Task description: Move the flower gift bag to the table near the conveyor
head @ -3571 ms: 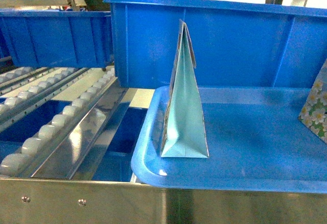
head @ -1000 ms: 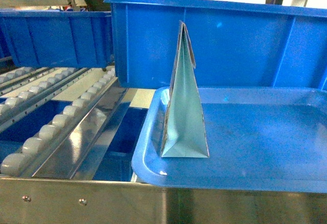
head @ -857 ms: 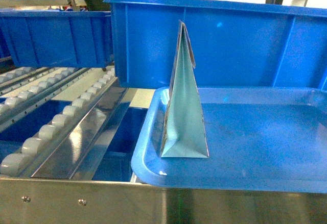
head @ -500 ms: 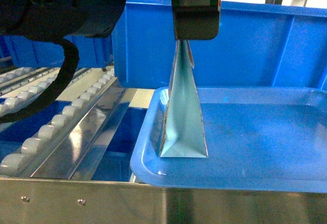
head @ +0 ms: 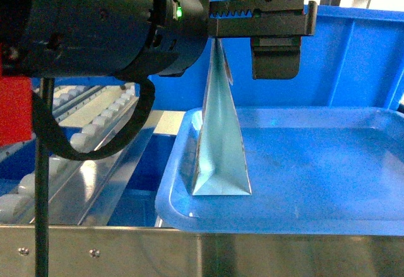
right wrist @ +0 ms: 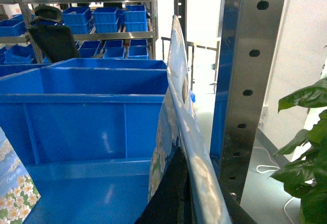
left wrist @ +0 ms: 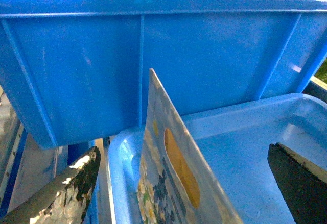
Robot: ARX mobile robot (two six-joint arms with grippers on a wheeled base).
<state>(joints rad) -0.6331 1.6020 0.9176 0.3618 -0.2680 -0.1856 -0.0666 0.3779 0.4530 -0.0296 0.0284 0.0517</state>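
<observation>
- The fingers of the left gripper stand spread wide apart, one on each side of the pale turquoise paper gift bag with a flower print; neither pad touches the bag in the left wrist view.
- In the head view the black left gripper sits above the bag's folded top edge, its right-hand finger hanging beside the peak.
- To the left, the sloping steel-framed conveyor with rows of small white rollers runs down beside the tray.
- The gift bag stands upright at the left end of the shallow blue plastic tray, close to its left rim; its oval handle cut-out and floral face show in the left wrist view.
- Behind the tray rises the wall of a large blue plastic bin.
- The fingers of the right gripper are closed on a second floral-print gift bag, whose glossy panel rises from between them, beside a perforated steel upright.
</observation>
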